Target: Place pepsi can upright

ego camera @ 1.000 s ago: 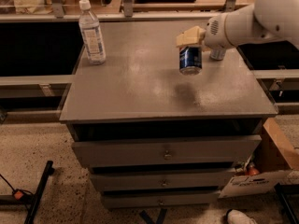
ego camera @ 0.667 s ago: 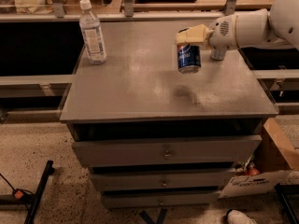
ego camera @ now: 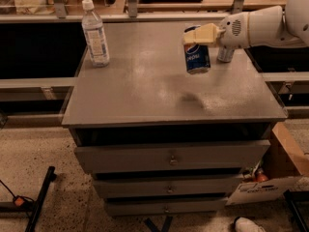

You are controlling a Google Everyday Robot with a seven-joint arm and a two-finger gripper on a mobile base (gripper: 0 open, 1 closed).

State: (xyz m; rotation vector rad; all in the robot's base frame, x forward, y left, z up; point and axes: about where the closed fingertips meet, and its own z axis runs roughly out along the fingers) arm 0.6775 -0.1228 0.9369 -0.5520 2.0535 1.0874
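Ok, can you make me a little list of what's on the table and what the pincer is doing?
table: grey, drawers underneath
pepsi can: nearly upright, seemingly in the air, shadow lying apart
pincer: over the right rear, gripping the can's top
water bottle: upright, left rear corner
silver can: behind the pincer, partly hidden

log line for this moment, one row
gripper: over table far-right, jaws shut on pepsi can | can: near upright, held above table | release: not yet
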